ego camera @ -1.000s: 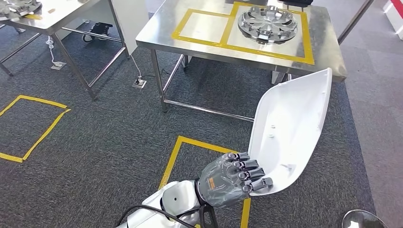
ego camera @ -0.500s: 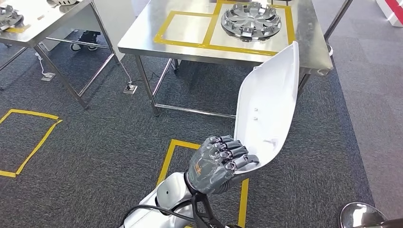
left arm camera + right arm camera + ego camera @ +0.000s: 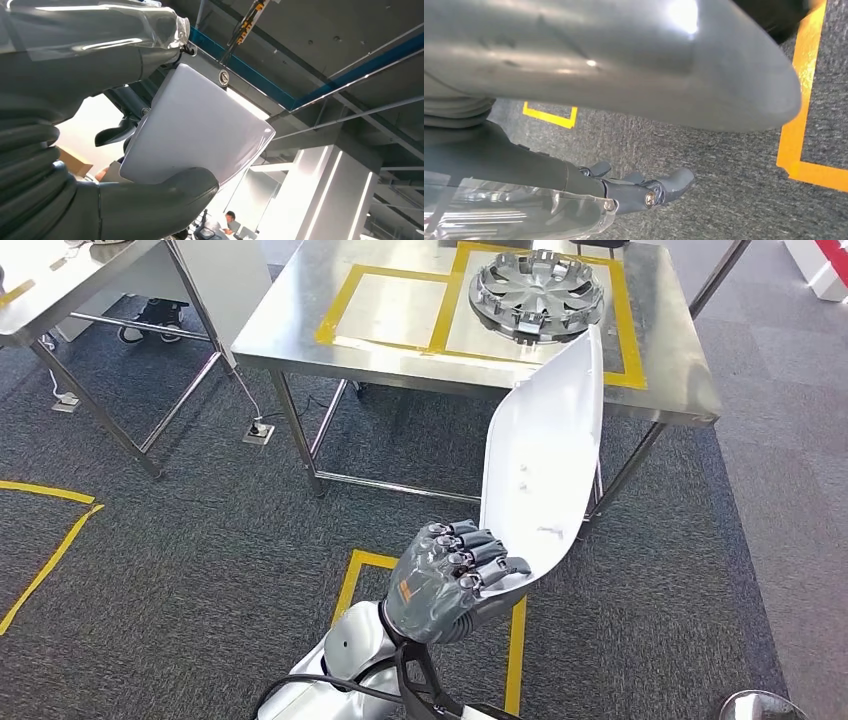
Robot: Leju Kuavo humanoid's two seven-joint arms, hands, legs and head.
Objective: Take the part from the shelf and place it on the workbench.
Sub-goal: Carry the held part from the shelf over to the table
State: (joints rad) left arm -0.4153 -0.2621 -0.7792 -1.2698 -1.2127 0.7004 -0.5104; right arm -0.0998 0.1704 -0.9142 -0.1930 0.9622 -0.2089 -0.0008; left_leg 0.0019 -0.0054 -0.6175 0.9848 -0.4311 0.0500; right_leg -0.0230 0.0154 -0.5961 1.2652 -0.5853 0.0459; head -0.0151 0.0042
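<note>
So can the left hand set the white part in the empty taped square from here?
Probably not yet: the left hand grips the white part over the carpet, short of the workbench.

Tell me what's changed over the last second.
The whole view has shifted as the robot moves in: the steel workbench now sits nearer and more centred. The left hand still grips the white part by its lower end, upright. The hubcap stays on the bench.
</note>
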